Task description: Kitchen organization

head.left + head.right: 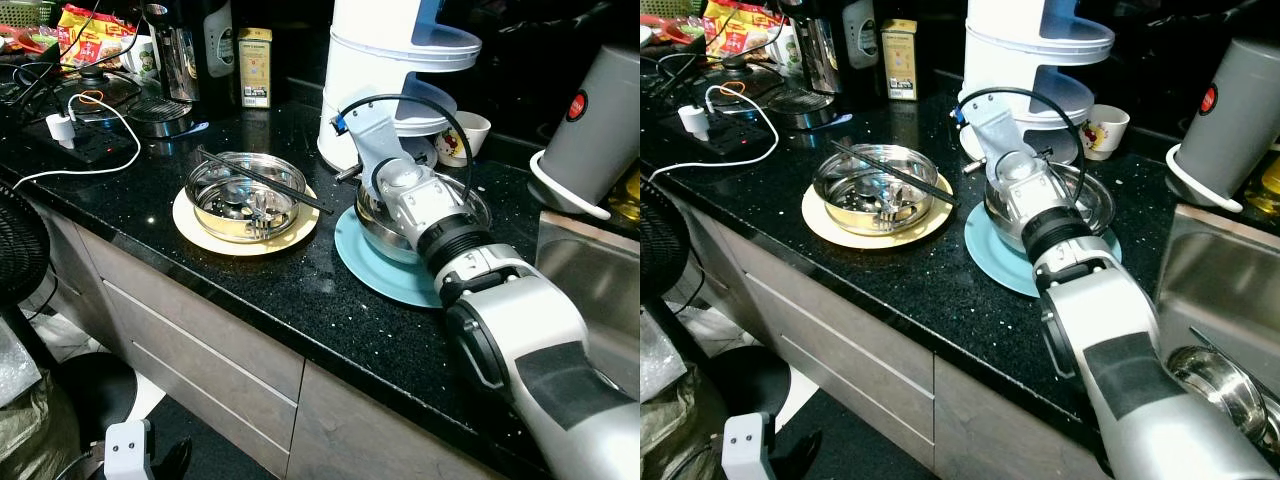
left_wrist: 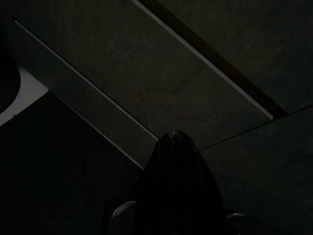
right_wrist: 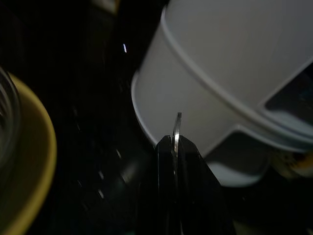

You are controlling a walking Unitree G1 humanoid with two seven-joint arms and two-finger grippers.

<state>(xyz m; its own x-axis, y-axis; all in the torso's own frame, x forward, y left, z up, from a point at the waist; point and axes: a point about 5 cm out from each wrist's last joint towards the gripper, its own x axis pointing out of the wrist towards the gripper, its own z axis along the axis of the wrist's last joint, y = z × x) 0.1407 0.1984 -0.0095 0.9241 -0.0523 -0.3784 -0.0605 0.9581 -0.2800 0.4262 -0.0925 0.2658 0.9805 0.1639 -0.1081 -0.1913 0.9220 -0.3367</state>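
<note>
Steel bowl's (image 1: 478, 212) rim pinched by right tool (image 3: 176, 142).

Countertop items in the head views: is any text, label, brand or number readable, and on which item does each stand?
No text can be read.
Yellow tin: printed label, too small to read.
Grey jug: round red badge with white marks, blurred.
Snack packets: red and yellow print, unreadable.
White cup: a coloured picture, no legible words.
Right gripper: no markings visible.
</note>
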